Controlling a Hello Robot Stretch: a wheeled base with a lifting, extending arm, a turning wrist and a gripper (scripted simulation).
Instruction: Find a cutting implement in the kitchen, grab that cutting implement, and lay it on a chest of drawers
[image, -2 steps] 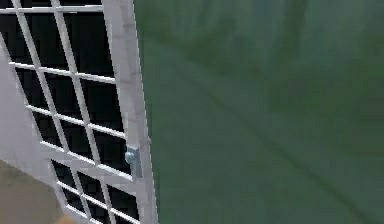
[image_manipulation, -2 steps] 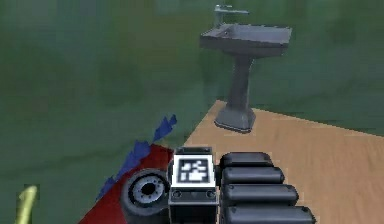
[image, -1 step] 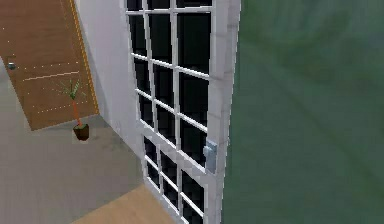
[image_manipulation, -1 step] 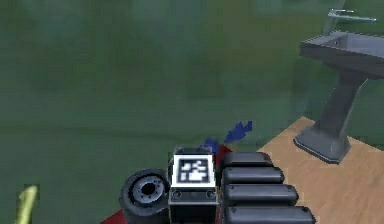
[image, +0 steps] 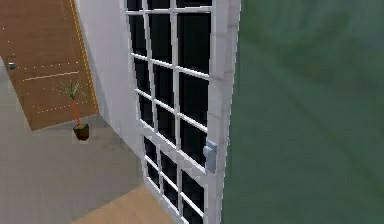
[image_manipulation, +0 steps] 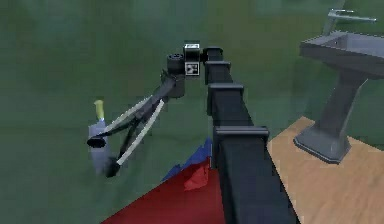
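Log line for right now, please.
gripper: holds small grey-and-yellow thing | arm side: pedestal sink | ahead: glass-paned door, potted plant

I'm getting dim, flat light on both feeds; the panes of the glazed door (image: 178, 100) read black, the green wall (image: 310, 110) murky.

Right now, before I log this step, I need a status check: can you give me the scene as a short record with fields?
ahead: glass door in a white frame, green wall beside it
farther off: wooden door, potted plant on the floor
arm side: pedestal sink on wood floor
gripper: holds a small grey thing with a yellow tip, clear of any surface
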